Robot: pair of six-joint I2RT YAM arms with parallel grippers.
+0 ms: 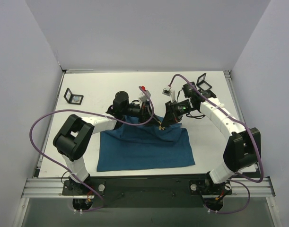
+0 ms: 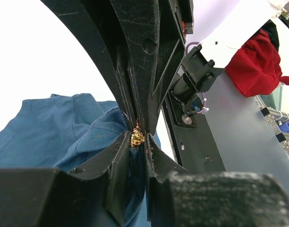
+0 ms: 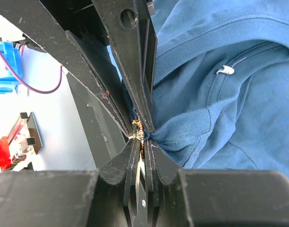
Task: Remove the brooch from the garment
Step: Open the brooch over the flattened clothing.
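One shirt (image 1: 144, 151). One brooch (image 1: 160, 126) at its 12 o'clock edge. Two grippers: left gripper (image 2: 139, 144), right gripper (image 3: 142, 141). Two frames: one frame (image 1: 74, 97) at 10 o'clock on the table (image 1: 135, 87), one frame (image 1: 204, 86) at 2 o'clock.

The shirt (image 1: 144, 149) is a plain dark teal-blue, its collar stitched in the same blue, with a small white tag (image 3: 224, 71) inside the neck. The brooch (image 2: 136, 138) is shiny gold with an orange tinge. The left hand (image 2: 138, 145) and the right hand (image 3: 142, 141) are matt black, marked with pale scratches. The left arm (image 1: 99, 124) and the right arm (image 1: 220, 118) are white with black joints, and their cables (image 1: 38, 130) are purple. The bench (image 1: 111, 85) is white and the walls (image 1: 149, 33) are pale grey. Two small square frames (image 1: 74, 97) (image 1: 203, 84) are black. A cloth (image 2: 255, 61) in the left wrist view is red, and a block (image 3: 4, 66) in the right wrist view is bright blue.
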